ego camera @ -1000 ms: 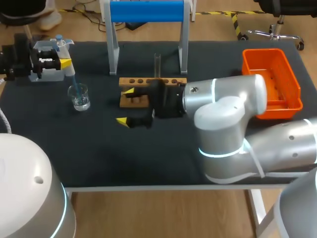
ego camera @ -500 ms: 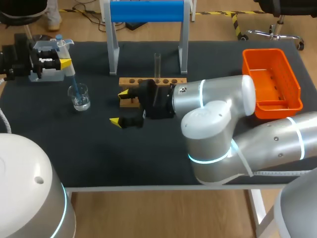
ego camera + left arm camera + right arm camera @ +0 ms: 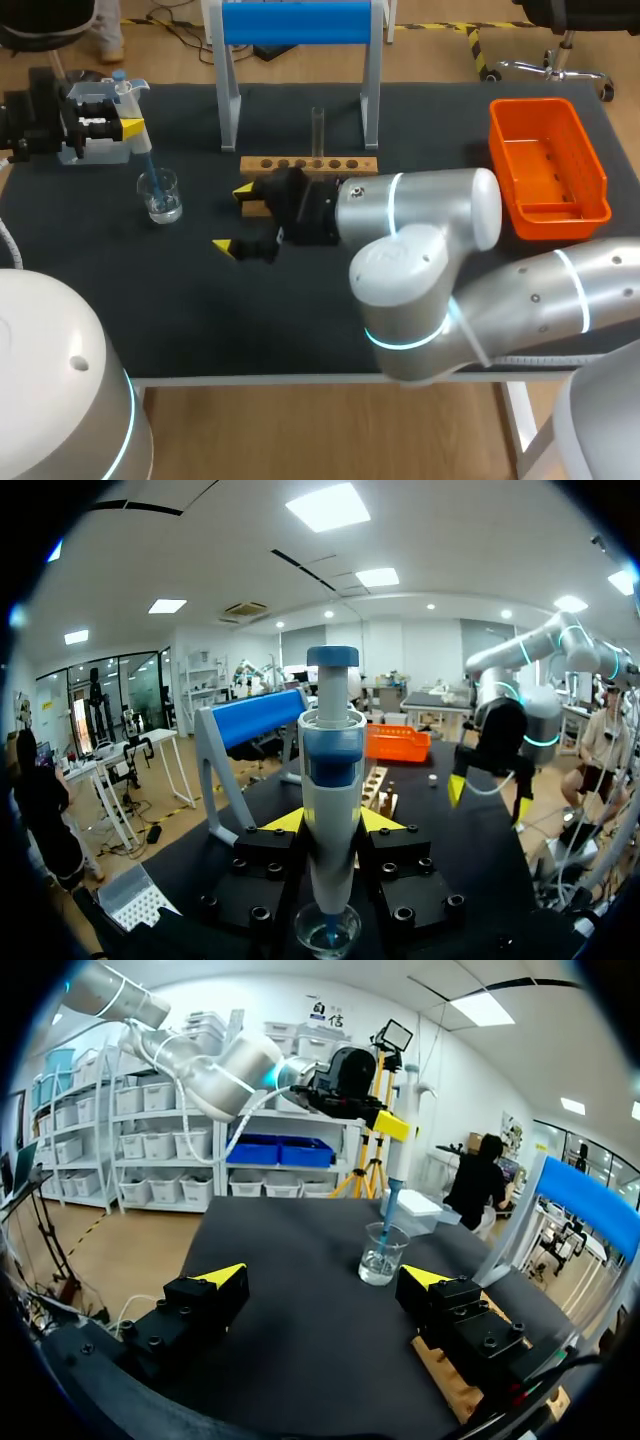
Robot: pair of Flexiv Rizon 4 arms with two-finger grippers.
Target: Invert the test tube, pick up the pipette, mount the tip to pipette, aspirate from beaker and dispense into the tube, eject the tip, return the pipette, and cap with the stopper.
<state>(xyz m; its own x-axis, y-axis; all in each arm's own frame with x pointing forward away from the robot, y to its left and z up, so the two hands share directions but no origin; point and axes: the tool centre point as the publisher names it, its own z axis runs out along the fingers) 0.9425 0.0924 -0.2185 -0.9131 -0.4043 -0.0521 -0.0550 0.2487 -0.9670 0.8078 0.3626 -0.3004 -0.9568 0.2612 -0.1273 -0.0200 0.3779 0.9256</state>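
Observation:
My left gripper [image 3: 103, 127] is shut on the blue and white pipette [image 3: 330, 780] and holds it upright at the table's left. The pipette's tip [image 3: 388, 1212] dips into the small glass beaker [image 3: 160, 195] of clear liquid. The clear test tube [image 3: 318, 130] stands upright in the wooden rack [image 3: 310, 165] at the table's middle. My right gripper [image 3: 235, 218] hovers low at the rack's left end, open wide with nothing between its fingers. In the right wrist view that gripper [image 3: 325, 1278] faces the beaker [image 3: 380, 1255] some way ahead.
An orange bin [image 3: 545, 170] sits at the table's right. A stand with a blue roll [image 3: 300, 25] rises behind the rack. My right arm's bulky elbow [image 3: 420, 270] spans the table's front middle.
My right arm has swung leftward, carrying its open gripper from the rack's front towards the beaker. The left gripper, pipette and beaker have stayed put.

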